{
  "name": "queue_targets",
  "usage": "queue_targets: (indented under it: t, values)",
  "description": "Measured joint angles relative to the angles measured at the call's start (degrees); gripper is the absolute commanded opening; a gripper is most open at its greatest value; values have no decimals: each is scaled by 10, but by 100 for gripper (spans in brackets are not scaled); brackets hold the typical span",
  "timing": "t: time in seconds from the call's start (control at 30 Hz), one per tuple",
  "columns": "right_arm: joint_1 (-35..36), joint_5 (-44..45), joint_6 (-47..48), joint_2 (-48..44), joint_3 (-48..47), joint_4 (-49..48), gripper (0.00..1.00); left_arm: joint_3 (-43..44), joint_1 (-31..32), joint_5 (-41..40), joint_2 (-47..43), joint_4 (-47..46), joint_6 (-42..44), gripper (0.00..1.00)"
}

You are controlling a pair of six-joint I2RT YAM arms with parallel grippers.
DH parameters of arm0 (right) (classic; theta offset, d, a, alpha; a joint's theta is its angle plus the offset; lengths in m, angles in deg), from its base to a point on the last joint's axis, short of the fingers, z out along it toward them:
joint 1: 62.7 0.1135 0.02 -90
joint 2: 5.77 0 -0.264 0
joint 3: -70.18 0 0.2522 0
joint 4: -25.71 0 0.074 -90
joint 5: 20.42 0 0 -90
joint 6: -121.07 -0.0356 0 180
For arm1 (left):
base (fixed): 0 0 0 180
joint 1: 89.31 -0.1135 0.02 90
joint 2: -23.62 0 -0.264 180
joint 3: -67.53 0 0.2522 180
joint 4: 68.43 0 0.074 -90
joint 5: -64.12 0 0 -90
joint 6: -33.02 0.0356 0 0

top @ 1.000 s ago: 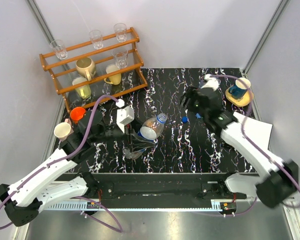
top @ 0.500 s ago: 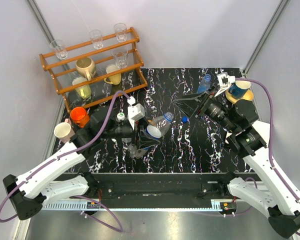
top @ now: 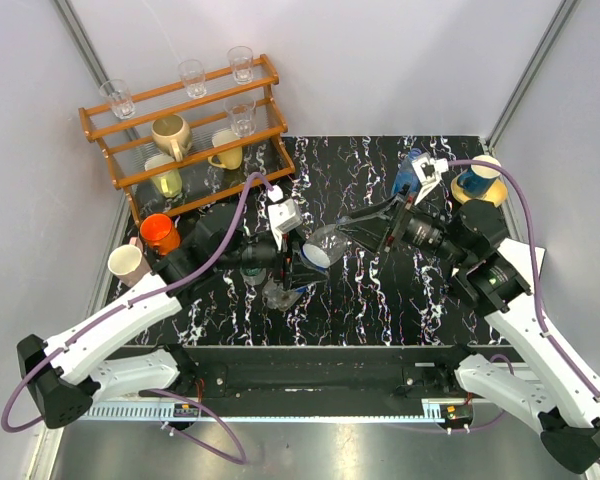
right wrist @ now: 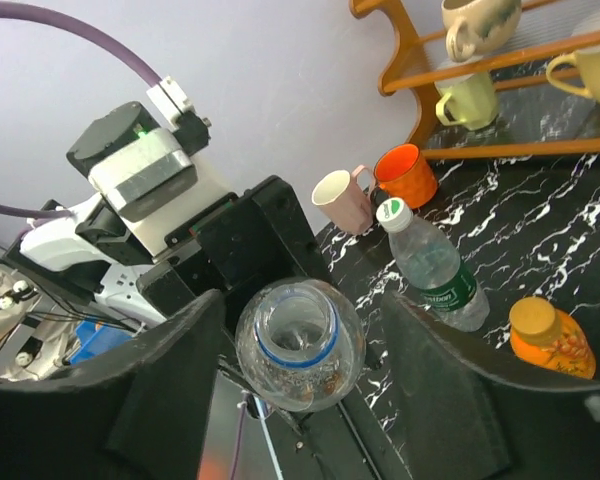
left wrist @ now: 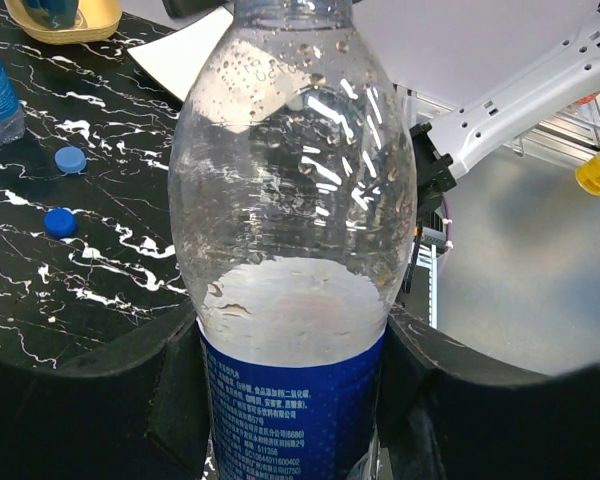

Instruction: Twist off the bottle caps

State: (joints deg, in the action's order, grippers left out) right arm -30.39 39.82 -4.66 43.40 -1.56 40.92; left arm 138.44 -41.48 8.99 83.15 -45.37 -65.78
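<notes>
Blue-label bottle (left wrist: pixel 290 300): mouth is showing open in the right wrist view, with only the blue ring on the neck and no cap. It is hanging above the middle of the counter (top: pixel 380 300), off the surface, lying roughly level with its mouth pointing toward the right arm.

Two blue caps (left wrist: pixel 70 160) are lying loose on the counter, near each other. Judging from this, two bottles are likely done. The blue bottle (top: pixel 408 172) is standing at the far right of the counter; I cannot tell whether its cap is on.

Left to do: green-label bottle (right wrist: pixel 430 265) is standing near the left arm with its white cap on. The orange bottle (right wrist: pixel 545 340) just beside it is wearing its cap too. Roughly half the task is remaining, by my estimate.

Left claw (left wrist: pixel 290 400) is clenching the blue-label bottle at its label, one finger on each side, arm reaching inward over the counter.

Right claw (right wrist: pixel 302 310) is facing the bottle mouth head-on, fingers spread either side of the neck with gaps showing, gripping nothing.
</notes>
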Motion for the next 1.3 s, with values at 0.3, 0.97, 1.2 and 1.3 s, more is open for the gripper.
queue_targets:
  t: [0.3,0.97,1.2,1.3]
  values:
    - [8,1,15,6,0,30,32,3,2,-9,5,0,-2,61]
    - [10,71,70,43,-115,105,0,3,3,-135,-76,31,16,99]
    - [11,274,133,91,-207,169,0,-15,4,-280,-187,44,22,99]
    - [11,394,162,134,-219,168,0,-37,4,-341,-233,50,21,99]
